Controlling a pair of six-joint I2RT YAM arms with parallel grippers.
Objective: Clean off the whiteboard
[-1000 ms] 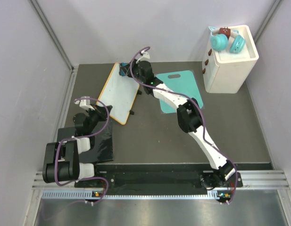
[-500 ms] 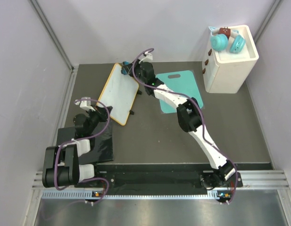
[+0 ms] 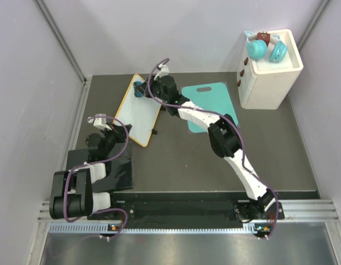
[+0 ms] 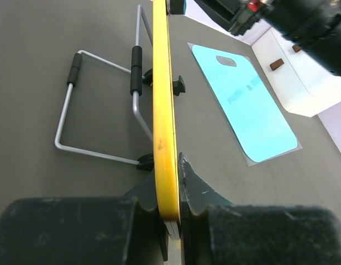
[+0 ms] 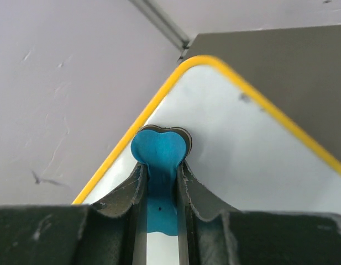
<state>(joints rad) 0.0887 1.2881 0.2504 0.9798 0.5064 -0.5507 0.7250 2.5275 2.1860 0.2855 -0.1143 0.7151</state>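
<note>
**Whiteboard** [image 3: 138, 110]: white face with a yellow-orange frame. It stands on the bench [image 3: 176, 160], propped at a tilt on a wire stand [image 4: 98, 105] behind it, probably so that the face can be reached for wiping.

**Left arm** [image 3: 101, 144]: at the whiteboard's near corner. The jaws are closed tight on the frame edge, one finger on each side. This grip likely braces the board against the push of wiping.

**Right arm** [image 3: 214, 130]: stretched to the whiteboard's far corner. The jaws are closed on a blue eraser [image 5: 159, 157], and its rounded tip presses on the white face just inside the frame.

**Cutting board** [image 3: 209, 105]: teal, lying flat to the right of the whiteboard, apart from it.

**White box** [image 3: 269, 72]: well to the right of the whiteboard.

**Black mat** [image 3: 106, 168]: on the near side of the whiteboard, under the left arm.

**What each view shows**
- The overhead view alone shows the whole face, with no writing legible on it.
- The left wrist view sees the board edge-on and reveals the stand and a black clip [image 4: 178, 85].
- The right wrist view alone shows the eraser's contact with the face and a small dark speck [image 5: 245, 97] near the frame.

**Judgement:** the erasing looks nearly finished.
</note>
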